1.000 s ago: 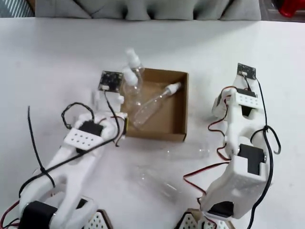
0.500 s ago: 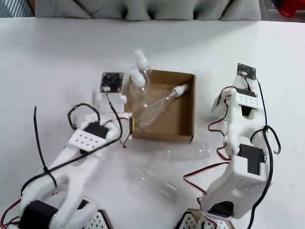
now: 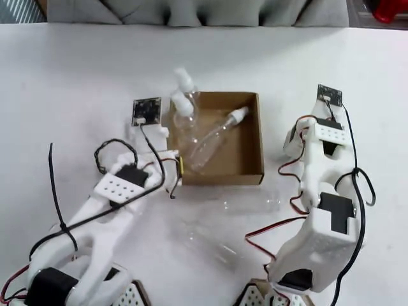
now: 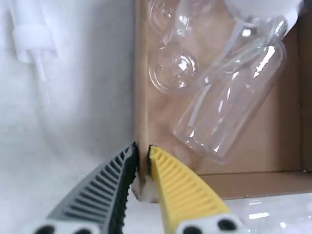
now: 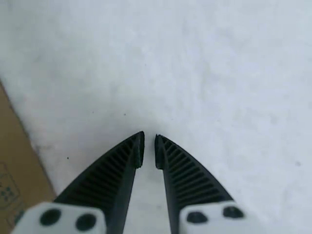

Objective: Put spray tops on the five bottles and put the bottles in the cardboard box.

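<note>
The cardboard box (image 3: 245, 167) lies mid-table with three clear bottles in it, each with a white spray top; one bottle (image 3: 211, 137) lies slantwise. My left gripper (image 3: 179, 167) is shut on the box's left wall near the front corner, with the wall (image 4: 141, 97) pinched between the grey and yellow fingers (image 4: 142, 151). Two bare clear bottles (image 3: 250, 203) (image 3: 207, 241) lie on the table in front of the box. A loose spray top (image 4: 31, 36) lies outside the box wall. My right gripper (image 5: 147, 146) is shut, holding nothing, over bare table right of the box.
The right arm (image 3: 319, 166) stands right of the box with red and black cables looping beside it. The table (image 3: 83, 70) is white. Grey cushions and a red object (image 3: 390, 9) sit past its far edge.
My left gripper has dragged the box to the right and turned it slightly, with the bottles riding along. The right arm has not moved.
</note>
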